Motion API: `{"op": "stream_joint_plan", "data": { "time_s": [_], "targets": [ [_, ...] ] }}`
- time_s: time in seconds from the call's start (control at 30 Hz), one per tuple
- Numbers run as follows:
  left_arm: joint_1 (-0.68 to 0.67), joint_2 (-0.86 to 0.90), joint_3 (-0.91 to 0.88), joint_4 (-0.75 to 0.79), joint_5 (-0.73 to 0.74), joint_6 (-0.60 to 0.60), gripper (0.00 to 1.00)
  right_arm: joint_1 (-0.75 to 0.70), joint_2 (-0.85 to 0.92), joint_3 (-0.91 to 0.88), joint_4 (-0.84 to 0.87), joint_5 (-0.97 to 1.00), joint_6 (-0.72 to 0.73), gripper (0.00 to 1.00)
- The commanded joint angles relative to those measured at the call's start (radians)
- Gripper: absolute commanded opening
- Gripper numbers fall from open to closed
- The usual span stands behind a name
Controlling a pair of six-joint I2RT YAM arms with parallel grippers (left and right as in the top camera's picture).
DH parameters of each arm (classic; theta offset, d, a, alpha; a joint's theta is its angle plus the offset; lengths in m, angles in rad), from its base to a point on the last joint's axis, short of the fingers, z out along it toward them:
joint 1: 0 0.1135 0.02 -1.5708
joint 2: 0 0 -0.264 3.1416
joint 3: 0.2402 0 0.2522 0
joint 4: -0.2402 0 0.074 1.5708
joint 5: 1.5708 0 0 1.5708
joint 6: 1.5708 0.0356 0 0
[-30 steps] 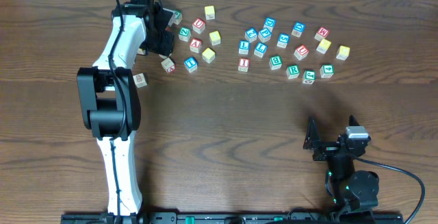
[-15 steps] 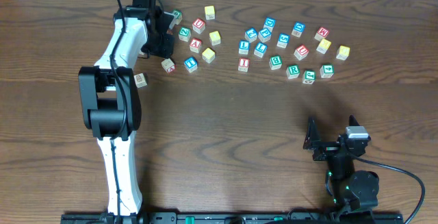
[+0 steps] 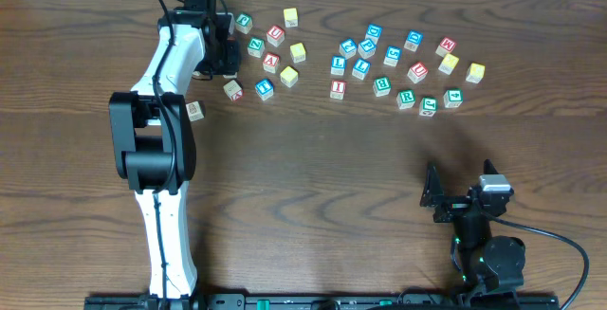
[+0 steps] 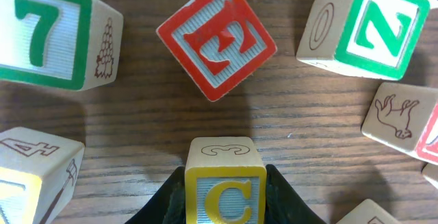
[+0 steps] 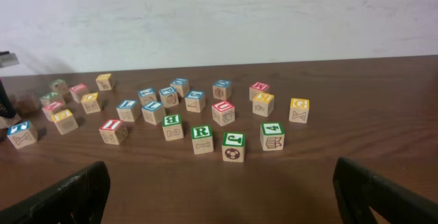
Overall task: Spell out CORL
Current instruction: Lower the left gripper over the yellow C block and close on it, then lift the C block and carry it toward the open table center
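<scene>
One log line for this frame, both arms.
left gripper: jaws against C cube sides | C cube: on table | right gripper: open, empty

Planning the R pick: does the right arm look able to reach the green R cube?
Probably yes: the open right hand faces the green R cube across bare table; the J cube sits close.

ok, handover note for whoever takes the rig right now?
Left hand: closed on the C cube at the far-left end of the scatter; not visibly lifted.
Right hand: open, empty, near side, away from the cubes.
R cube: right cluster, untouched. L cube: middle cluster, looks like it. Last letter: can't pick out.
Done: nothing placed.
Left: carry C out, then the other three.
</scene>
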Motion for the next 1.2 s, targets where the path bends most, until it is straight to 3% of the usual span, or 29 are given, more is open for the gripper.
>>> {"op": "stream_joint_plan", "data": {
  "time_s": [0.0, 0.4, 0.77, 0.97, 1.17],
  "targets": [
    [-0.003, 0.016, -0.012, 0.0, -0.01, -0.058, 0.19, -0.005, -0.001, -0.001, -0.004, -0.002, -0.009, 0.99],
    [-0.007, -0.163, -0.012, -0.04, -0.01, -0.057, 0.15, -0.005, -0.001, -0.001, -0.004, -0.002, -0.009, 0.99],
    [-0.08, -0.388, -0.012, -0.24, -0.009, -0.104, 0.15, -0.005, -0.001, -0.001, -0.004, -0.002, -0.009, 0.99],
    [-0.145, -0.389, -0.019, -0.411, -0.009, -0.164, 0.15, -0.005, -0.001, -0.001, -0.004, -0.002, -0.009, 0.99],
    [-0.208, -0.38, -0.104, -0.441, -0.009, -0.196, 0.15, -0.005, -0.001, -0.001, -0.004, -0.002, -0.009, 0.99]
  ]
}}
